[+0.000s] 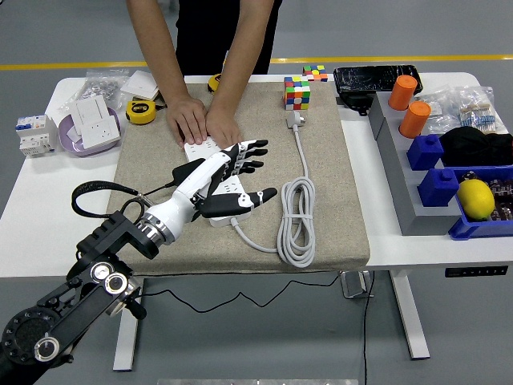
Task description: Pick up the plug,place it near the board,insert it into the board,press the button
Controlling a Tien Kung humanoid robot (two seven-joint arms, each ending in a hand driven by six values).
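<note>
1. Nearest to me, the robot's left arm (88, 289) comes up from the lower left corner and reaches toward one o'clock over the tan mat (337, 208).
2. The left hand (220, 180) hovers over the white power strip (216, 172), fingers spread wide and flat, gripping nothing; the thumb points off toward three o'clock.
3. The black plug (186, 171) sits on the strip under the back of that hand, at about nine o'clock from the knuckles, and its black cord (100, 192) loops away toward the arm. Whether the plug is fully seated I cannot tell.
4. At three o'clock from the hand, the strip's white cable (295, 224) lies coiled on the mat, running up to its own plug near the top.
5. Farther back, a person stands at the far side with both hands (204, 120) pressed flat on the far end of the power strip, touching each other.
6. At twelve o'clock on the mat stands a coloured puzzle cube (296, 93).
7. Off to the far left lie a yellow tape measure (141, 111) and a white socket (94, 122); at the right edge, blue bins (437, 186) with a yellow ball (474, 198).
</note>
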